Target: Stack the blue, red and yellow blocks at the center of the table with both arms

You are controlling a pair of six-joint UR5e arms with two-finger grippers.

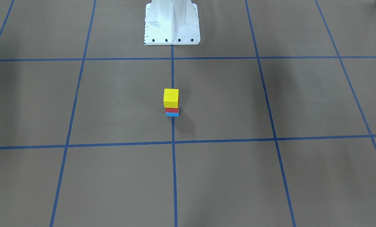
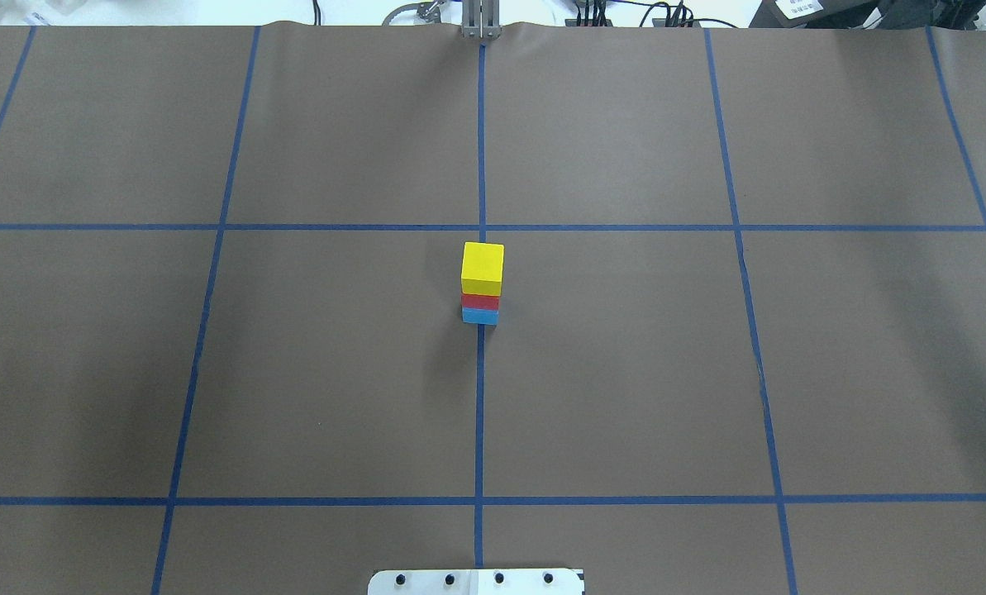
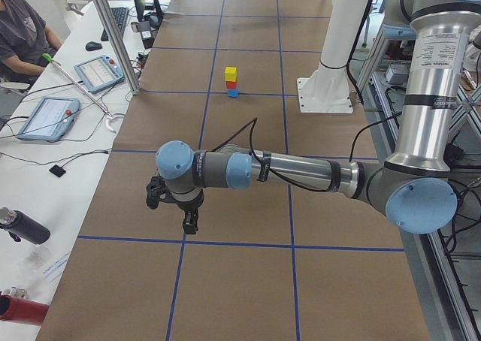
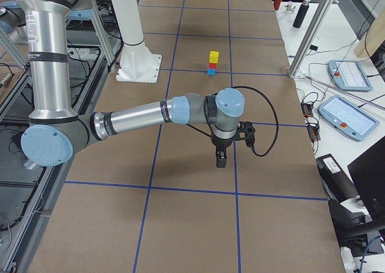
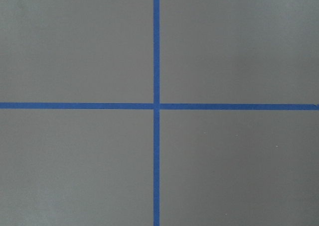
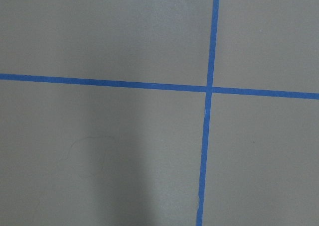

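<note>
The yellow block [image 1: 171,97] is covering the tops of the red block [image 1: 172,110] and blue block [image 1: 172,114], leaving only thin side strips showing. The left gripper [image 3: 188,222] and right gripper [image 4: 221,159] are showing only in the side views, so there is no telling how their jaws are standing. The overhead view's edge is cutting off the white base plate [image 2: 476,581], and the person [image 3: 19,33] is sitting half out of view.

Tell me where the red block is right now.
In the overhead view the red block sits at the middle of the table on the centre tape line, stacked on the blue block and under the yellow block.
</note>
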